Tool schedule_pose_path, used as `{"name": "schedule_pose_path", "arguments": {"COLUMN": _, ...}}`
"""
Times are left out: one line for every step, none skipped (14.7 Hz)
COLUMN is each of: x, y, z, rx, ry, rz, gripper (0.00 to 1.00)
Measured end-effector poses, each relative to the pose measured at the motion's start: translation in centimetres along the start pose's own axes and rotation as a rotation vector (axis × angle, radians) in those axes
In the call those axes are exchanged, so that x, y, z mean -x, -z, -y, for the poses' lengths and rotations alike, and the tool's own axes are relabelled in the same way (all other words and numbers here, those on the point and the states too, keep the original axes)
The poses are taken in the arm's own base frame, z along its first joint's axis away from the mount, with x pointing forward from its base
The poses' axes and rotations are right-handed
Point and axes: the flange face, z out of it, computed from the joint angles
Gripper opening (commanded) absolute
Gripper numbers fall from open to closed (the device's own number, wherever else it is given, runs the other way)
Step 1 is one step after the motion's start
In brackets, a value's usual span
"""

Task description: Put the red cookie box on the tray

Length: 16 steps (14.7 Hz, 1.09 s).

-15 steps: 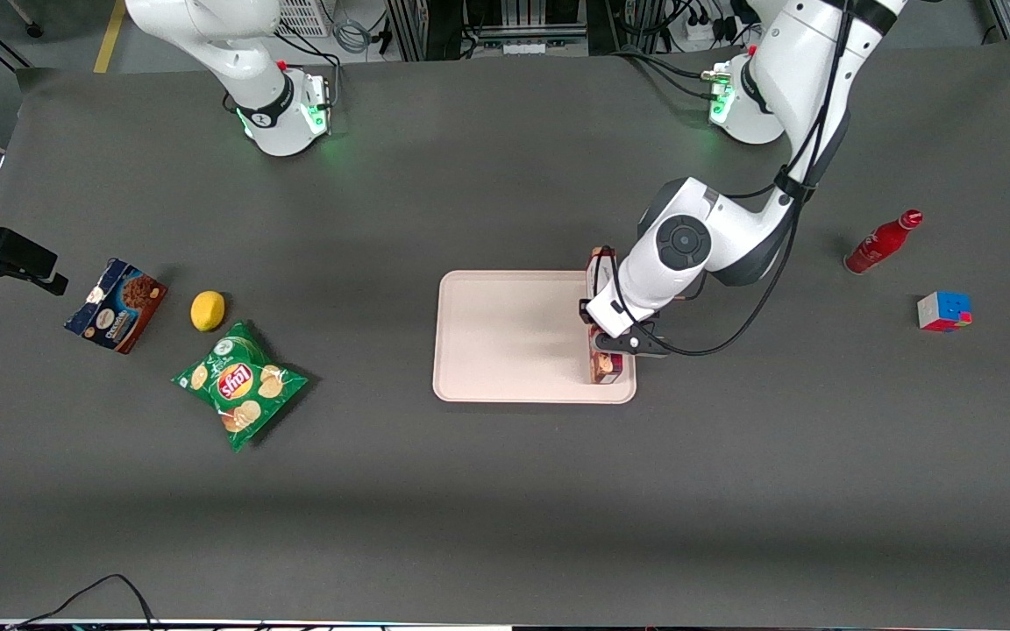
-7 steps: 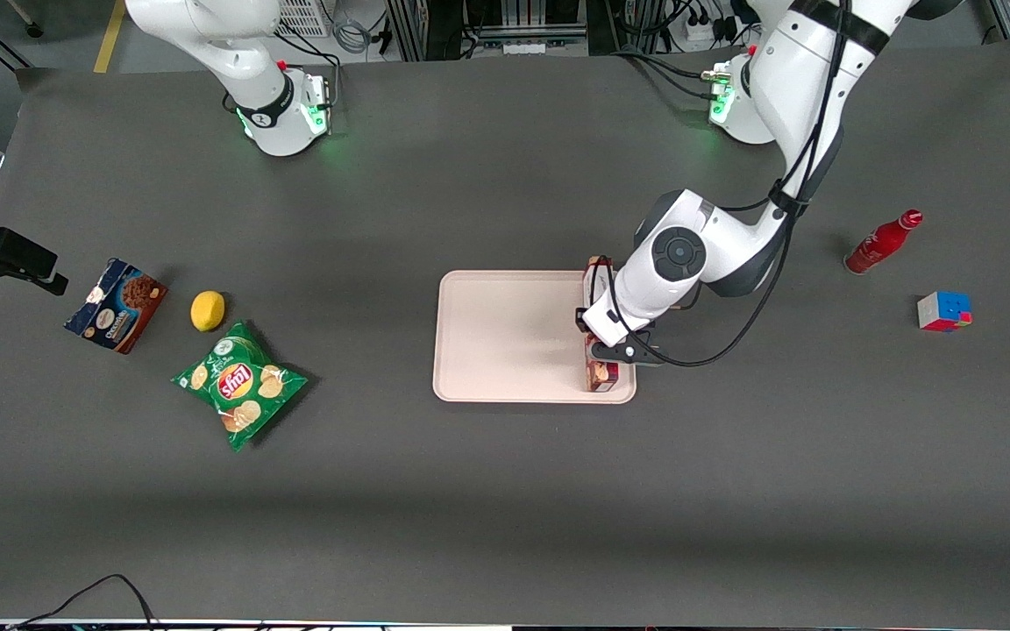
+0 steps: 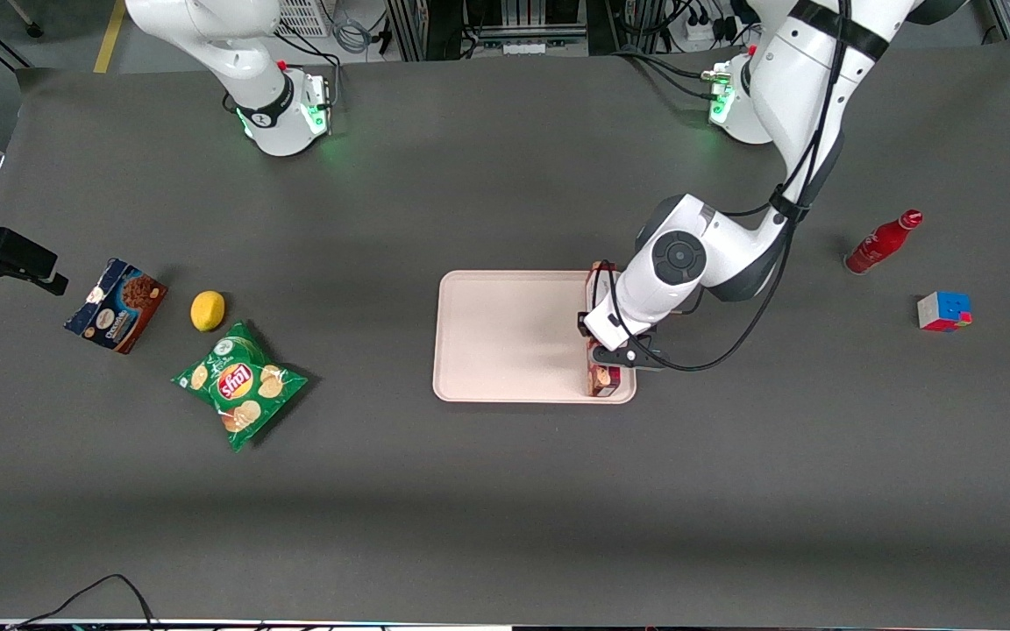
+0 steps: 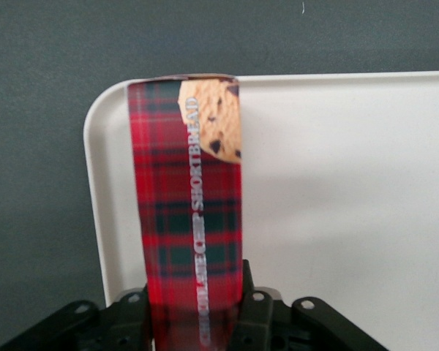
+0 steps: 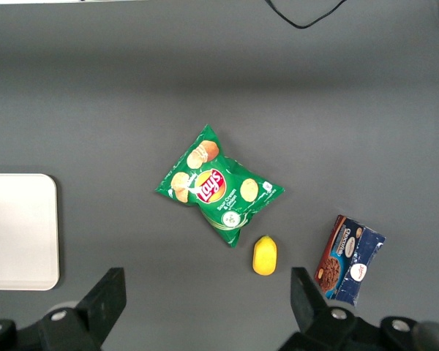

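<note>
Front view: we see the gripper [image 3: 603, 340] low over the tray [image 3: 505, 337], at the tray's edge toward the working arm's end of the table; the arm's wrist covers most of the red cookie box [image 3: 604, 379], whose one end shows near the tray's corner nearest the camera and whose other end peeks out above the wrist at the tray's rim; the box lies along that edge, within the tray's outline; whether it rests on the tray floor we cannot tell. Toward the working arm's end stand a red bottle [image 3: 882, 243] and a colour cube [image 3: 943, 311], well apart from the tray; toward the parked arm's end lie a green chip bag [image 3: 239, 384], a lemon [image 3: 208, 310] and a blue-and-brown cookie box [image 3: 116, 304].

Left wrist view: we see the fingers [image 4: 257, 307] clamped on either side of the red cookie box [image 4: 186, 197]; the plaid carton runs along the tray [image 4: 336, 205] just inside its rim, its cookie-picture end at a rounded corner.

Right wrist view: we see the chip bag [image 5: 219, 186], the lemon [image 5: 265, 255], the blue-and-brown box [image 5: 349, 259] and a bare part of the tray [image 5: 18, 230].
</note>
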Motion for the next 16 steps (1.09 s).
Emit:
{"name": "schedule_pose_path", "arguments": {"x": -0.1, "y": 0.1, "z": 0.0, "rx": 0.002, "ry": 0.0, "rz": -0.005, "gripper": 1.0}}
{"name": "schedule_pose_path", "arguments": {"x": -0.1, "y": 0.1, "z": 0.0, "rx": 0.004, "ry": 0.001, "rz": -0.01, "gripper": 1.0}}
{"name": "schedule_pose_path", "arguments": {"x": -0.2, "y": 0.1, "z": 0.1, "rx": 0.003, "ry": 0.003, "rz": -0.012, "gripper": 1.0}}
{"name": "schedule_pose_path", "arguments": {"x": -0.3, "y": 0.1, "z": 0.2, "rx": 0.002, "ry": 0.004, "rz": -0.013, "gripper": 1.0}}
{"name": "schedule_pose_path", "arguments": {"x": -0.3, "y": 0.1, "z": 0.3, "rx": 0.002, "ry": 0.005, "rz": -0.014, "gripper": 1.0}}
{"name": "schedule_pose_path", "arguments": {"x": -0.3, "y": 0.1, "z": 0.3, "rx": 0.002, "ry": 0.006, "rz": -0.014, "gripper": 1.0}}
{"name": "schedule_pose_path", "arguments": {"x": -0.3, "y": 0.1, "z": 0.3, "rx": 0.002, "ry": 0.006, "rz": -0.014, "gripper": 1.0}}
{"name": "schedule_pose_path", "arguments": {"x": -0.3, "y": 0.1, "z": 0.3, "rx": 0.002, "ry": 0.006, "rz": -0.014, "gripper": 1.0}}
{"name": "schedule_pose_path", "arguments": {"x": -0.3, "y": 0.1, "z": 0.3, "rx": 0.002, "ry": 0.006, "rz": -0.015, "gripper": 1.0}}
{"name": "schedule_pose_path", "arguments": {"x": -0.3, "y": 0.1, "z": 0.3, "rx": 0.002, "ry": 0.006, "rz": -0.015, "gripper": 1.0}}
{"name": "schedule_pose_path", "arguments": {"x": -0.4, "y": 0.1, "z": 0.3, "rx": 0.002, "ry": 0.006, "rz": -0.016, "gripper": 1.0}}
{"name": "schedule_pose_path", "arguments": {"x": -0.4, "y": 0.1, "z": 0.3, "rx": 0.003, "ry": 0.006, "rz": -0.017, "gripper": 1.0}}
{"name": "schedule_pose_path", "arguments": {"x": -0.5, "y": 0.2, "z": 0.3, "rx": 0.004, "ry": 0.006, "rz": -0.02, "gripper": 1.0}}
{"name": "schedule_pose_path", "arguments": {"x": -0.6, "y": 0.4, "z": 0.2, "rx": 0.006, "ry": 0.006, "rz": -0.024, "gripper": 1.0}}
{"name": "schedule_pose_path", "arguments": {"x": -0.9, "y": 0.7, "z": 0.1, "rx": 0.008, "ry": 0.006, "rz": -0.03, "gripper": 1.0}}
{"name": "schedule_pose_path", "arguments": {"x": -1.2, "y": 1.3, "z": 0.0, "rx": 0.005, "ry": 0.005, "rz": -0.031, "gripper": 1.0}}
